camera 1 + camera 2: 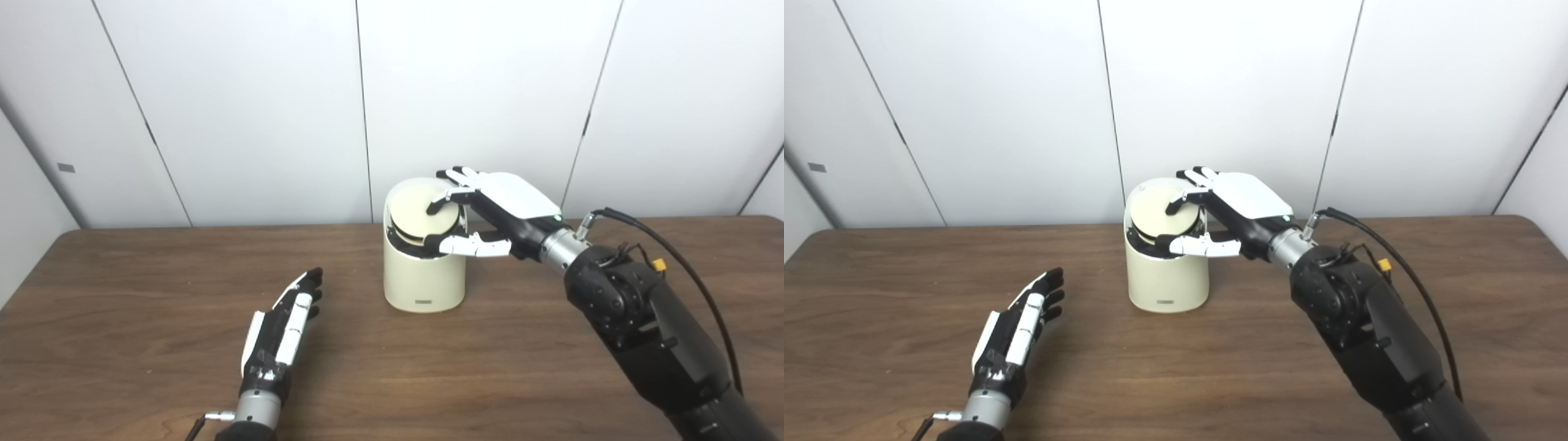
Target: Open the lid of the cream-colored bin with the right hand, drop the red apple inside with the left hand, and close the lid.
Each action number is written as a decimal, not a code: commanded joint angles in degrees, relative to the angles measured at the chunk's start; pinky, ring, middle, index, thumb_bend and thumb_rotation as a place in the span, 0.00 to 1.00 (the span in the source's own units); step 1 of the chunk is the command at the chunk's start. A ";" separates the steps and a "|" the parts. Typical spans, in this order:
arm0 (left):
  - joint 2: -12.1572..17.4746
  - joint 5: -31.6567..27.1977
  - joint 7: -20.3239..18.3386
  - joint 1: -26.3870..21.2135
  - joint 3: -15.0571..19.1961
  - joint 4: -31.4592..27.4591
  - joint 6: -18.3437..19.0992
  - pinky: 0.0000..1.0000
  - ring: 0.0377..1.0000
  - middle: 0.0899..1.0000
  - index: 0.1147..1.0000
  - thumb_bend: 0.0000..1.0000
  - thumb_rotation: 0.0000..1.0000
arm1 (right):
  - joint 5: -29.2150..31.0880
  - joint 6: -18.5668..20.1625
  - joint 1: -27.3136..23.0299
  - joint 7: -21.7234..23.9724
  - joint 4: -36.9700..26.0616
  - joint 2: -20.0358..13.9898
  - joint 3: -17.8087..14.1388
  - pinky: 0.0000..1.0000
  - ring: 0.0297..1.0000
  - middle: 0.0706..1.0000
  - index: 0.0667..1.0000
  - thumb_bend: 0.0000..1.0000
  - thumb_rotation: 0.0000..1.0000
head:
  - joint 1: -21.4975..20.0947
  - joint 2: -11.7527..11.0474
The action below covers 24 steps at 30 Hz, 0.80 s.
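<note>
So my right hand point(490, 214) is up at the bin point(422, 269), which sits upright about mid-table, toward the back. Fingers point(450, 199) are laid on the round lid point(422, 217) and the thumb point(468, 245) is tucked against the bin's front rim just under it, so I'd call that a loose pinch on the lid's right edge. The lid is tilted, with a dark gap showing below its front edge. My left hand point(285, 321) is held up over the table point(153, 294), well off to the bin's left, fingers out straight and a bit spread, holding nothing. Can't see the apple in either eye view.
</note>
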 commanded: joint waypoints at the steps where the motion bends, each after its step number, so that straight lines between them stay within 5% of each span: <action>1: -0.47 0.29 0.43 -1.12 -0.06 -2.70 -0.87 0.88 0.90 0.90 0.89 0.50 0.95 | -0.16 -1.39 -1.22 -0.12 -1.55 -0.37 -0.44 1.00 1.00 0.97 0.71 0.51 0.95 | 0.01 0.15; 16: -0.72 0.39 0.68 -1.02 -0.06 -2.82 -1.09 0.87 0.90 0.90 0.89 0.48 0.94 | -6.73 -4.79 0.45 -0.58 -2.39 -1.21 1.68 1.00 1.00 0.96 0.68 0.53 0.88 | 0.44 0.14; 24: -0.62 0.55 0.56 -1.02 -0.22 -2.96 -0.93 0.86 0.90 0.91 0.88 0.50 0.92 | -10.52 -5.89 0.83 -0.60 -1.58 -1.29 2.11 1.00 1.00 0.96 0.69 0.57 0.98 | 0.51 0.07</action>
